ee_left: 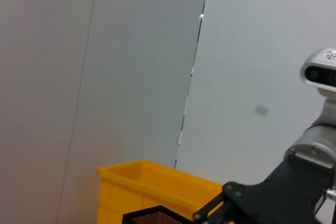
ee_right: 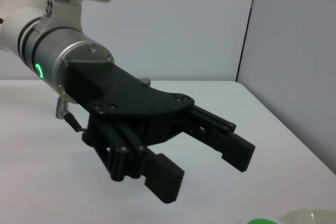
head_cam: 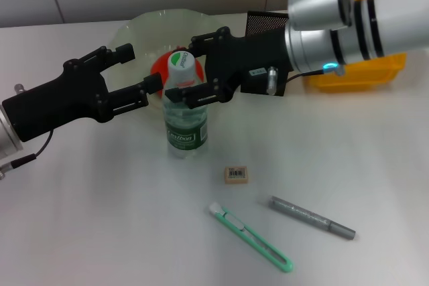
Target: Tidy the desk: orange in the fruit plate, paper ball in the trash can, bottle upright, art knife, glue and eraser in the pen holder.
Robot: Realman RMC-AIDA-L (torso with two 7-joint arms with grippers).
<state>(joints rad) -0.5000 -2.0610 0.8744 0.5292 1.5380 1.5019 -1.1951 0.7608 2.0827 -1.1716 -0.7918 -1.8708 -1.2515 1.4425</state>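
The bottle (head_cam: 185, 108) is observed upright on the bench (head_cam: 100, 219), in front of the fruit plate (head_cam: 137, 28). Its cap is flanked by both tools: right tool (head_cam: 194, 65) spread wide, left tool (head_cam: 137, 68) likewise open, neither seen gripping.

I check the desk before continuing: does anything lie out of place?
Yes: the small tan eraser, green art knife and grey glue stick lie loose on the white table, not in the black mesh pen holder.
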